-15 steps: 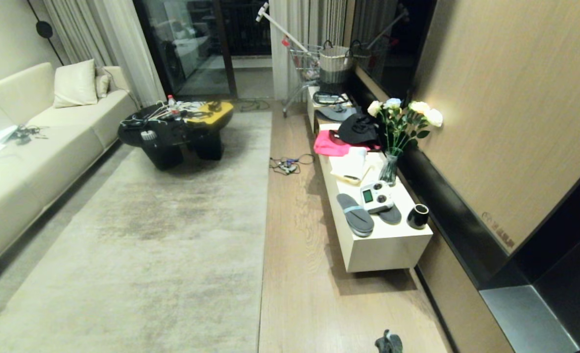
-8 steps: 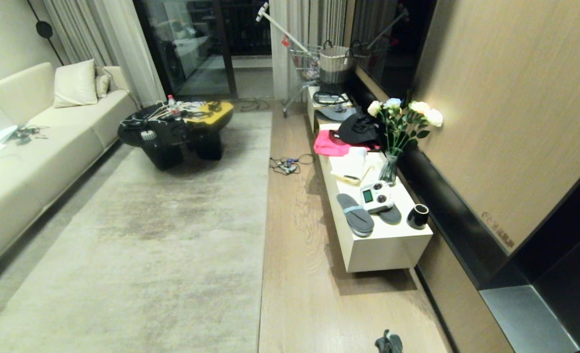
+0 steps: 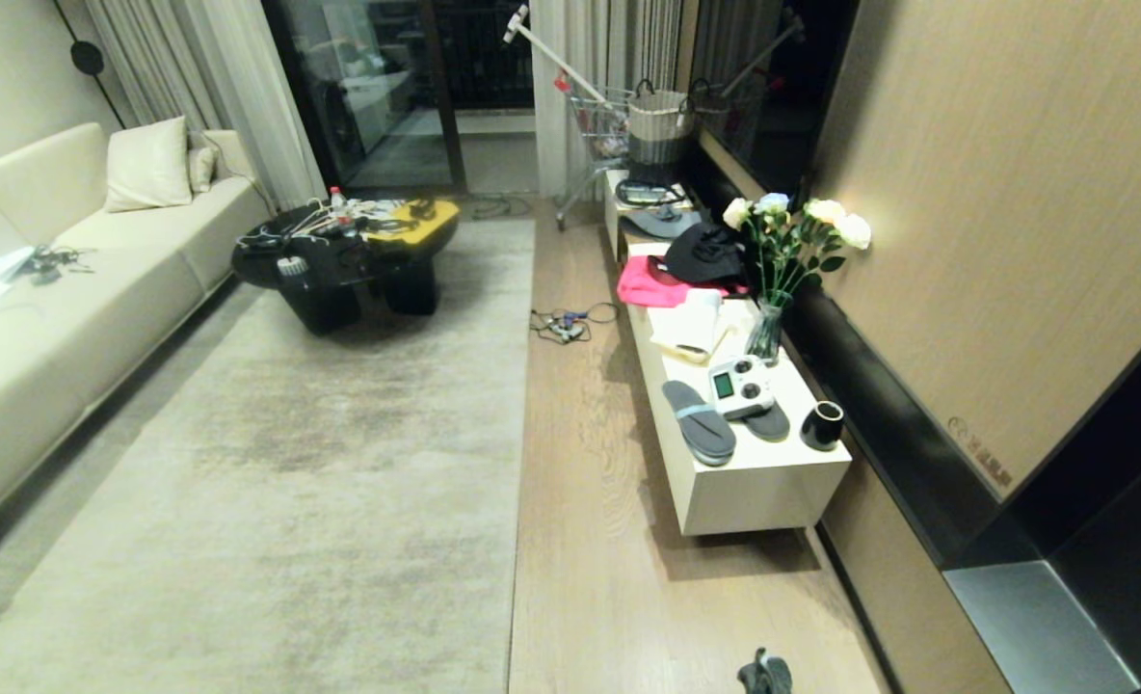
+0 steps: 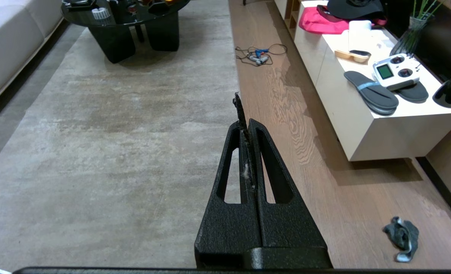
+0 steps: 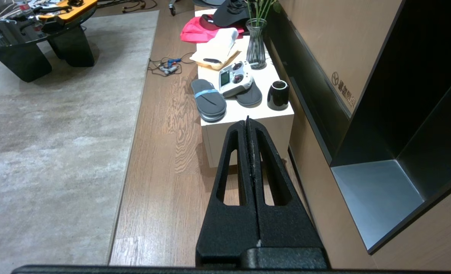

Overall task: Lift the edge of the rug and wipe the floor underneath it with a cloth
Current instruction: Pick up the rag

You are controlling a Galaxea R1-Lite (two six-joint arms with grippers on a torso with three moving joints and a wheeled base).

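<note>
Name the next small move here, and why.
Probably lower the right gripper toward the crumpled dark grey cloth and open it. Both grippers are shut and empty, the cloth lies on the brown wood-plank floor, and the pale grey rug's edge lies flat.

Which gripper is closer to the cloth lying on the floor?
Right, probably. The cloth shows in the left wrist view, on the floor well to the right of the shut left gripper. The right gripper, also shut, points at the white cabinet and probably hides the cloth.

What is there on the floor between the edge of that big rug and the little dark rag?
Only bare floor separates the rug edge from the rag; the left wrist view shows it.
</note>
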